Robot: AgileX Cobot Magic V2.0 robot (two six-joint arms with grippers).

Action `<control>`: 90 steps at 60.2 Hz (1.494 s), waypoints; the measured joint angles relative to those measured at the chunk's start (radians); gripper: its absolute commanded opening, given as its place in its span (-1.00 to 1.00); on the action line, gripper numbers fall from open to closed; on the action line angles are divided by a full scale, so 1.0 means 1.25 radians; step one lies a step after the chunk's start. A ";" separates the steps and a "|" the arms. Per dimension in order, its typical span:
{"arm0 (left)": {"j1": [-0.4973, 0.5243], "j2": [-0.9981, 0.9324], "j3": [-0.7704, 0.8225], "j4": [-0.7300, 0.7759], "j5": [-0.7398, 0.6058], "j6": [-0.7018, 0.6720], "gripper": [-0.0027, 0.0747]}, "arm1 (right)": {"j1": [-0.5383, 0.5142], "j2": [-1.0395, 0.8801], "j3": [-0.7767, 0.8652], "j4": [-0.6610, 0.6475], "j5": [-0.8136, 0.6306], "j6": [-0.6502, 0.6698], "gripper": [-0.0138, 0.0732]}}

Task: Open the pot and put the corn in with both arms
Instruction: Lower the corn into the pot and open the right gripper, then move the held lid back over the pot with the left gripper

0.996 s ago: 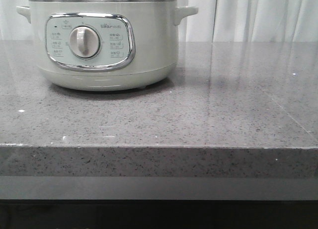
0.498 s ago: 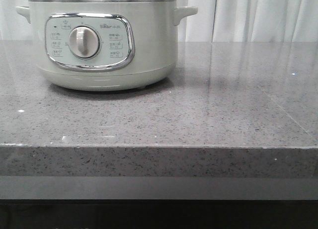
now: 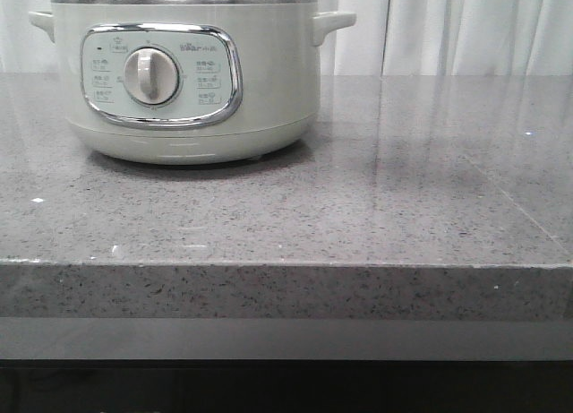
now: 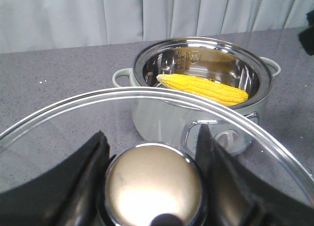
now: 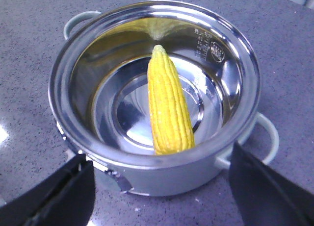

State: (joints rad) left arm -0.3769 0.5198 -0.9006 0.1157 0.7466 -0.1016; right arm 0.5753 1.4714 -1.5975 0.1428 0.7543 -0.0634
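Corn (image 5: 168,108) lies inside the pot (image 5: 147,172), resting on the shiny inner floor, so I judge both main steps done: the pot is open and loaded. From above in my right wrist view its long axis runs roughly 12 to 6 o'clock, narrow tip toward 12, blunt end leaning against the inner wall near the rim at 6. My left end effector (image 4: 152,147) is clenched on the knob (image 4: 153,187) of the glass lid (image 4: 59,118), held in the air off to the side of the pot. My right end effector (image 5: 157,187) is released, fingers spread wide above the pot and grasping nothing. The pot stands on the grey surface (image 3: 358,207). What remains, at most, is parking the lid and pulling both arms clear.
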 measured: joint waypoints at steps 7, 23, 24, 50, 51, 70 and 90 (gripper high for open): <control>0.000 0.000 0.000 0.000 0.000 0.000 -0.31 | 0.000 -0.123 0.142 0.000 -0.066 0.000 0.65; 0.000 0.000 0.000 0.000 0.000 0.000 -0.31 | 0.000 -0.375 0.398 0.000 -0.184 0.000 0.65; 0.000 0.000 0.000 0.000 0.000 0.000 -0.31 | 0.000 -0.386 0.410 0.000 -0.190 0.000 0.65; 0.000 0.000 0.000 0.000 0.000 0.000 -0.31 | 0.000 -0.573 0.595 0.000 -0.264 -0.001 0.65; 0.000 0.000 0.000 0.000 0.000 0.000 -0.31 | 0.000 -0.573 0.595 0.000 -0.264 -0.001 0.65; 0.000 0.000 0.000 0.000 0.000 0.000 -0.31 | 0.000 -0.576 0.595 0.000 -0.268 -0.001 0.65; 0.000 0.000 0.000 -0.005 -0.016 0.000 -0.31 | 0.000 -0.576 0.595 0.000 -0.268 -0.001 0.65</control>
State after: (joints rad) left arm -0.3769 0.5198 -0.9006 0.1095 0.7269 -0.1016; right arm 0.5753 0.7516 -0.8543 0.1428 0.4188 -0.0652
